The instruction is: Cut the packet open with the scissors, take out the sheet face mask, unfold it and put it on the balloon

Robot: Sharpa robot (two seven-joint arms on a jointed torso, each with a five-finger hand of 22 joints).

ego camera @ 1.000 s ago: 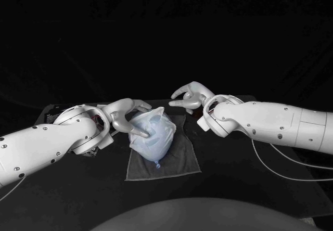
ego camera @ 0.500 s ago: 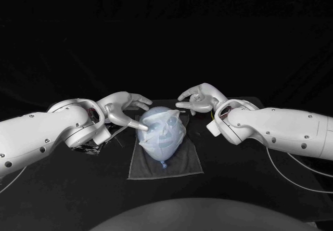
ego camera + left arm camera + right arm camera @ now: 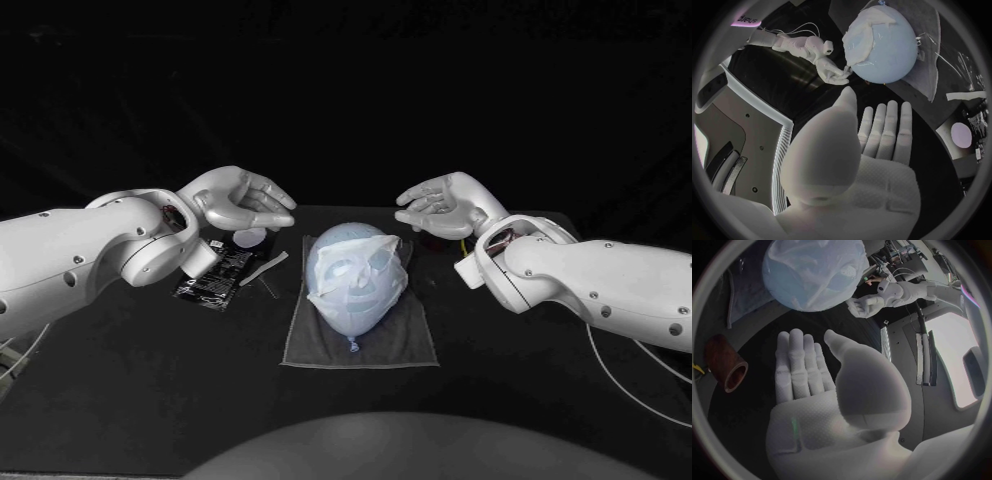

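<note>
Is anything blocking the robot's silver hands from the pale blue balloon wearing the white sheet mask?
Nothing visible does. The silver left hand and right hand hover open beside the pale blue balloon, only air between.

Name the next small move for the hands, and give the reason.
Probably move both hands back in to press the mask onto the balloon: the sheet mask lies spread over it, eye and mouth holes showing, and the left hand and right hand hover open, touching nothing.

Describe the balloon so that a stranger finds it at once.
On the black table lies a grey cloth. The balloon rests on it: pale blue, knot toward the robot. Only it wears the white sheet face mask; the dark packet lies beside the cloth.
</note>
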